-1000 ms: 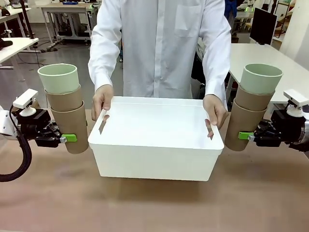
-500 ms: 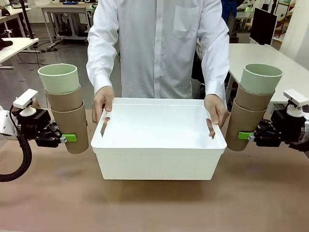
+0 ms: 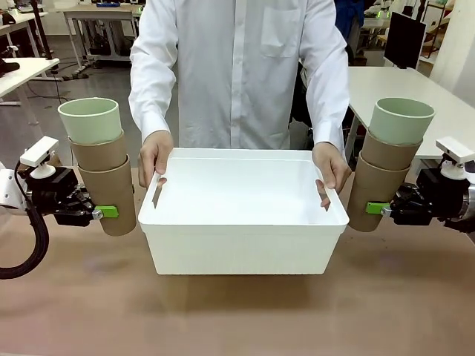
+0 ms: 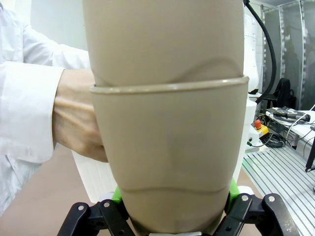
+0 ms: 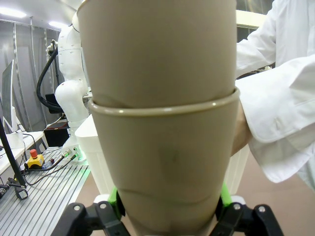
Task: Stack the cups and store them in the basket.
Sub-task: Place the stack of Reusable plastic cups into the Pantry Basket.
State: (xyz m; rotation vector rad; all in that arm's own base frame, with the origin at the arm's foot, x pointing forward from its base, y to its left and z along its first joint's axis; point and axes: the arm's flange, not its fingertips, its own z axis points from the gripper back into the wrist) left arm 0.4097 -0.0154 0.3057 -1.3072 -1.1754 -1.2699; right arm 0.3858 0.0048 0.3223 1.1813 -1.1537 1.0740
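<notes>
My left gripper (image 3: 104, 212) is shut on a stack of three cups (image 3: 102, 167): two khaki-brown ones with a mint green one on top, held upright above the table's left side. My right gripper (image 3: 378, 209) is shut on a matching stack (image 3: 387, 163) at the right. Both stacks loom close in the wrist views, the left stack (image 4: 167, 137) and the right stack (image 5: 162, 142) each between green pads. The white basket (image 3: 243, 239) is held between the two stacks by a person's hands (image 3: 154, 154), one on each short rim. It looks empty.
The person in a white shirt (image 3: 241, 70) stands at the far side of the brown table (image 3: 237, 319). White tables and equipment fill the room behind.
The person still holds the basket in about the same place. Both arms and their cup stacks have stayed still.
</notes>
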